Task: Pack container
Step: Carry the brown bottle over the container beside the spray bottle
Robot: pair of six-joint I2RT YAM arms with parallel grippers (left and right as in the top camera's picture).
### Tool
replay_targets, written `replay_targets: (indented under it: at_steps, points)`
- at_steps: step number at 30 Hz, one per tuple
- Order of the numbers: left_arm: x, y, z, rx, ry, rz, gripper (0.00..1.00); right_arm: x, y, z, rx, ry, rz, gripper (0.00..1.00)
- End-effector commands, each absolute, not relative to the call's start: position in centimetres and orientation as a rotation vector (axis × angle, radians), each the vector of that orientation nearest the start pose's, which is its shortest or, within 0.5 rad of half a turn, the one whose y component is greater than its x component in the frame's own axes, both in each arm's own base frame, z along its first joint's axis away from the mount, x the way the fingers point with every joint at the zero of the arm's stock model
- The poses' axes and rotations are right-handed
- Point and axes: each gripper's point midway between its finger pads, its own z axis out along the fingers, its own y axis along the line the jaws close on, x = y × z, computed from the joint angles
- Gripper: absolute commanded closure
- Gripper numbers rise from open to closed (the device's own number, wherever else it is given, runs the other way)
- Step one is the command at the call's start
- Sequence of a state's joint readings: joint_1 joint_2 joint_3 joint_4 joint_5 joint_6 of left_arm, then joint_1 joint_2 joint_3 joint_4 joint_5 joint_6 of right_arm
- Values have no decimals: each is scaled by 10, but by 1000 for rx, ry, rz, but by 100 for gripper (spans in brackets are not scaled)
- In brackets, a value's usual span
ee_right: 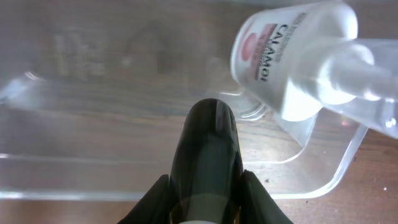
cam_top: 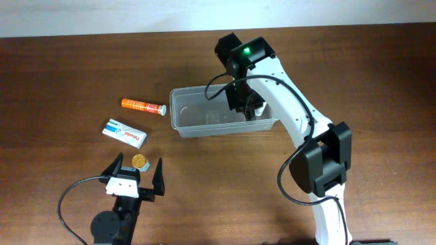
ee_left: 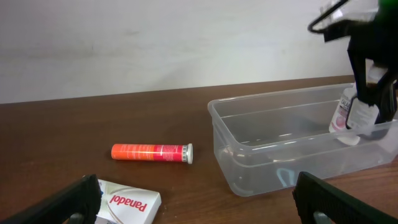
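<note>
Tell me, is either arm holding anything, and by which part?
The right tool holds a bottle, seemingly by its cap end, inside the container. The left tool is open, empty.

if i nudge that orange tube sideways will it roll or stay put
The orange tube lies on its side and looks round, so a sideways nudge would probably roll it; pushed end-on it may slide. It looks stiff and glossy, so possibly slippery to pinch.
</note>
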State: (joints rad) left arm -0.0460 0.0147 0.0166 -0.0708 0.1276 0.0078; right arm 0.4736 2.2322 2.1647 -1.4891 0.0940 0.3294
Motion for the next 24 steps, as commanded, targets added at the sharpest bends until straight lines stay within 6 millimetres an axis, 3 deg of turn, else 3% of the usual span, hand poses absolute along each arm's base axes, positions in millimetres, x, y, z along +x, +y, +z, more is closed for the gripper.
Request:
replay_targets:
  at_steps: [1,14,24]
  points:
    - [243,-33,160,159,1629,-122,1,399,164,121,-145,3059,-205,74]
    - [243,-33,160,159,1629,-122,1,410,142,120,-11,3038,-264,74]
    - [243,-33,160,159,1629,-122,1,399,142,88,29,3093,-260,74]
